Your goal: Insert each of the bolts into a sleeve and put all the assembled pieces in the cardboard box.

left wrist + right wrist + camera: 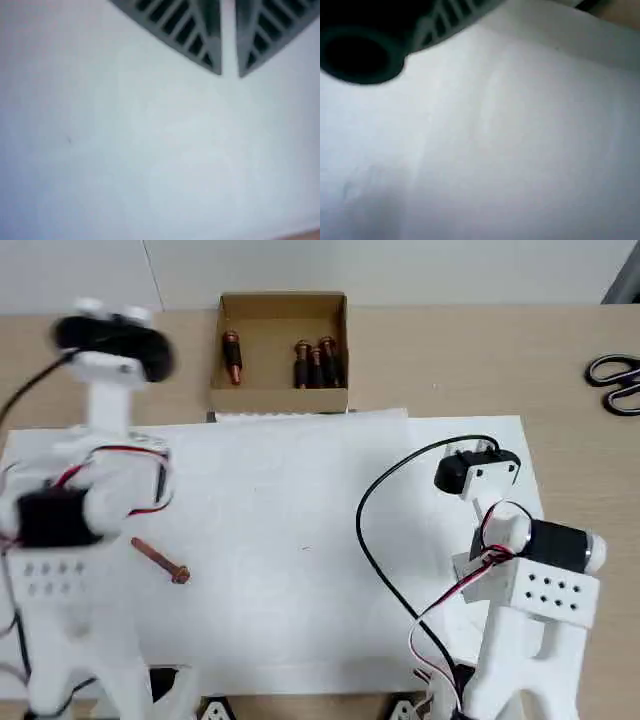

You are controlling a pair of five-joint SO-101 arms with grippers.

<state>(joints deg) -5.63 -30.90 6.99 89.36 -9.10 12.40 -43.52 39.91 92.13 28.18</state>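
Observation:
A lone copper bolt lies on the white sheet in front of the left arm. The cardboard box at the back holds several assembled pieces: one on its left side, the others on its right. My left gripper hangs over bare sheet, its ribbed fingers almost touching with nothing between them. My right gripper is shut on a dark hollow sleeve just above the sheet, with a ribbed finger behind the sleeve. In the high view the right arm covers its own gripper.
Black scissors lie on the wooden table at the far right. A black cable loops over the sheet beside the right arm. The sheet's middle is bare.

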